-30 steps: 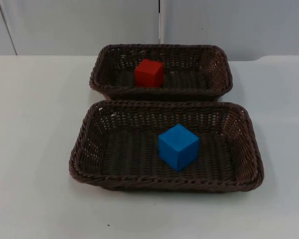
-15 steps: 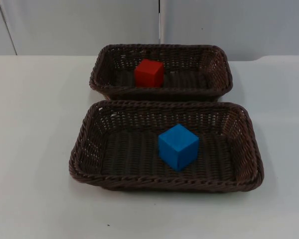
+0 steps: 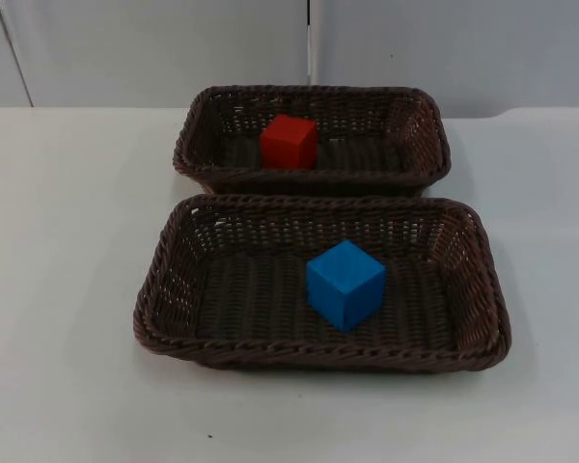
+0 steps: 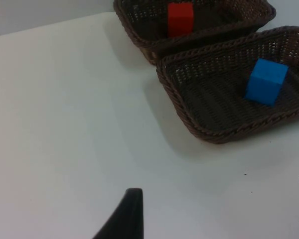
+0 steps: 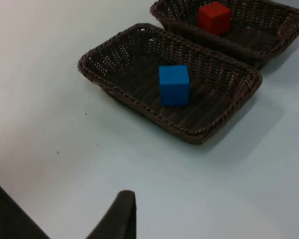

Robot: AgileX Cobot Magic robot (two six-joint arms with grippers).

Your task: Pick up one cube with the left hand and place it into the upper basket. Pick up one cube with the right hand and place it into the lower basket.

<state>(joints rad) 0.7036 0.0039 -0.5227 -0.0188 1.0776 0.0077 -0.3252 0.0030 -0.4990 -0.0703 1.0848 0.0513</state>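
A red cube rests inside the upper wicker basket, left of its middle. A blue cube sits inside the lower wicker basket, slightly right of centre. Both arms wait back from the baskets, over bare table. My left gripper hangs left of the baskets, and its view takes in the red cube and the blue cube. My right gripper hangs off the lower basket's front right, looking at the blue cube and the red cube. Neither gripper holds anything that I can see.
The two brown baskets stand close together, one behind the other, in the middle of the white table. A grey partition wall closes the far edge. Bare table stretches to the left, right and front of the baskets.
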